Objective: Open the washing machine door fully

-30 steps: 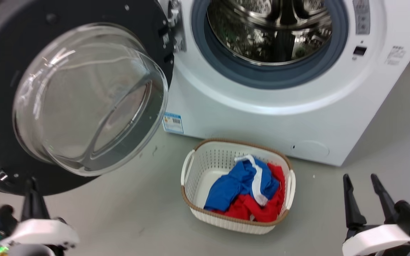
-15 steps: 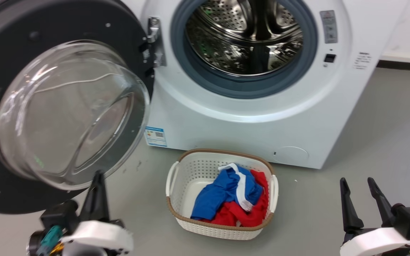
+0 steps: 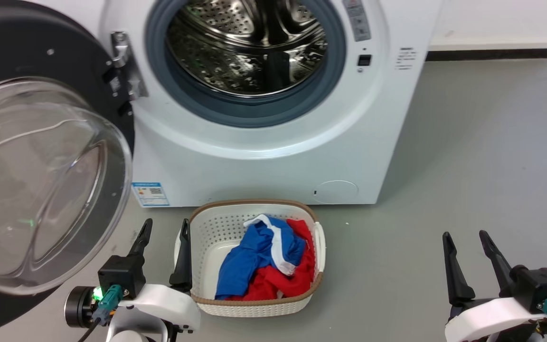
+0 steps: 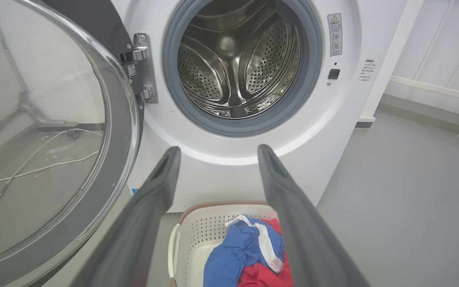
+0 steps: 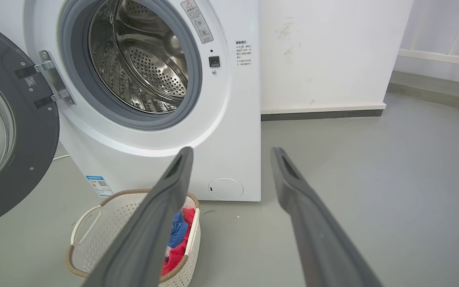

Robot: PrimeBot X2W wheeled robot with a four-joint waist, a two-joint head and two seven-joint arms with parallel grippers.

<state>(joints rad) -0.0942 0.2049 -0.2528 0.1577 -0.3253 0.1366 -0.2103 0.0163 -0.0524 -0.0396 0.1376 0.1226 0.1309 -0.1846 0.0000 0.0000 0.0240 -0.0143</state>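
The washing machine door (image 3: 41, 52) is a black disc with a clear bulging glass centre. It is swung wide to the left of the white machine, hanging on its metal hinge (image 3: 124, 66). My left gripper (image 3: 165, 225) is open and holds nothing. It hovers low between the door's glass bowl and the laundry basket, apart from the door. In the left wrist view the left gripper (image 4: 218, 153) points at the machine front, with the door (image 4: 54, 139) at its left. My right gripper (image 3: 464, 236) stands open over bare floor at the lower right. The right wrist view has the right gripper (image 5: 232, 153) and the door (image 5: 22, 131) at far left.
The grey-rimmed steel drum opening (image 3: 247, 52) stands uncovered. A white basket (image 3: 249, 203) with blue and red clothes (image 3: 259, 261) sits on the grey floor before the machine. A white wall and baseboard (image 3: 492, 47) run to the right. White cables (image 4: 34, 167) show through the door glass.
The head camera has swung, so the whole picture has shifted left. My left gripper has moved from under the door's lower edge to beside the basket, its fingers now apart. The right gripper has moved slightly.
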